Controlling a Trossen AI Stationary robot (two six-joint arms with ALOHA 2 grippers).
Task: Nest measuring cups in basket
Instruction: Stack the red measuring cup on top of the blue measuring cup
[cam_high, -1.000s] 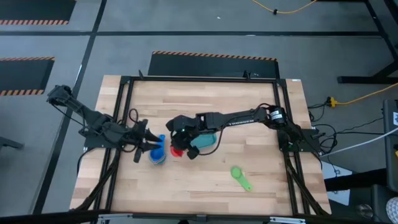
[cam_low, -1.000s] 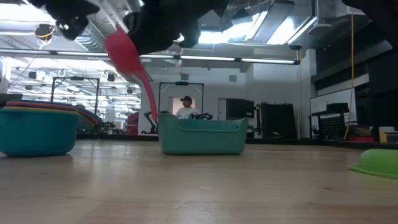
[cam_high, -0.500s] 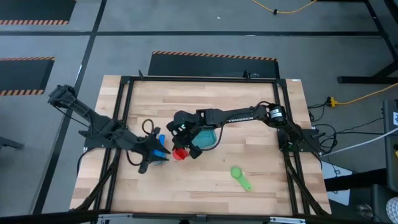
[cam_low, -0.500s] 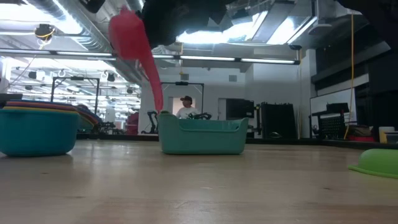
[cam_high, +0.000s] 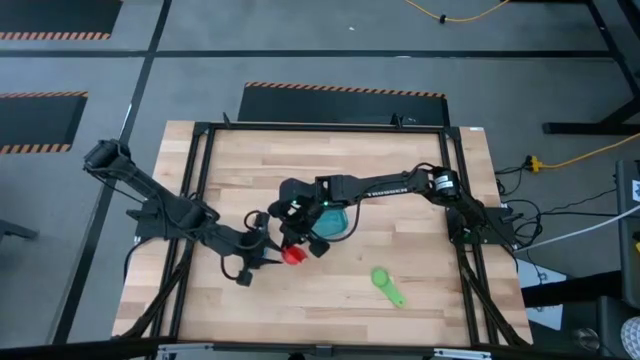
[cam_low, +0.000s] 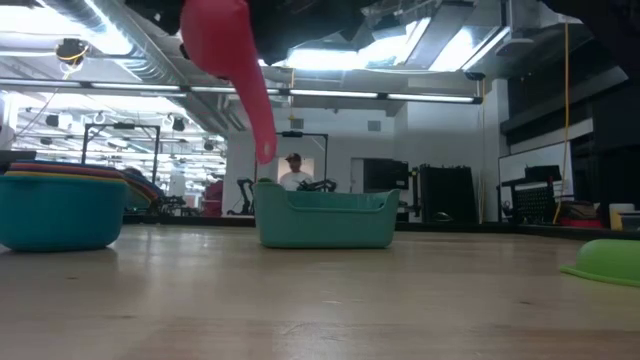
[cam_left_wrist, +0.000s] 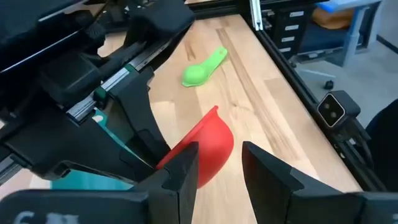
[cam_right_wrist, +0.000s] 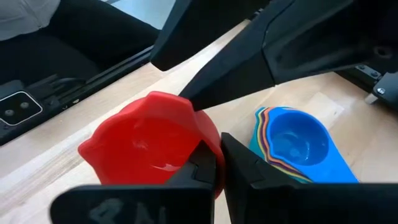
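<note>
Above the table, right gripper (cam_right_wrist: 214, 163) pinches the red cup (cam_right_wrist: 146, 146); left gripper (cam_left_wrist: 214, 163) stands part open; no writing legible.

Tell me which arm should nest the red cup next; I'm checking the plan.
Left, probably, after a handover: the right gripper pinches the red cup by its rim, aloft near the basket. The left gripper hangs open beside the cup, holding nothing.

Lighting: bright, even, overhead. Ceiling strip lights (cam_low: 430, 97) glare white in the low view's upper part. Table (cam_high: 420, 290): soft, faint shadows. Red cup (cam_low: 232, 60), upper left of low view: blurred, out of focus. Wrist views: near fingers soft.
</note>
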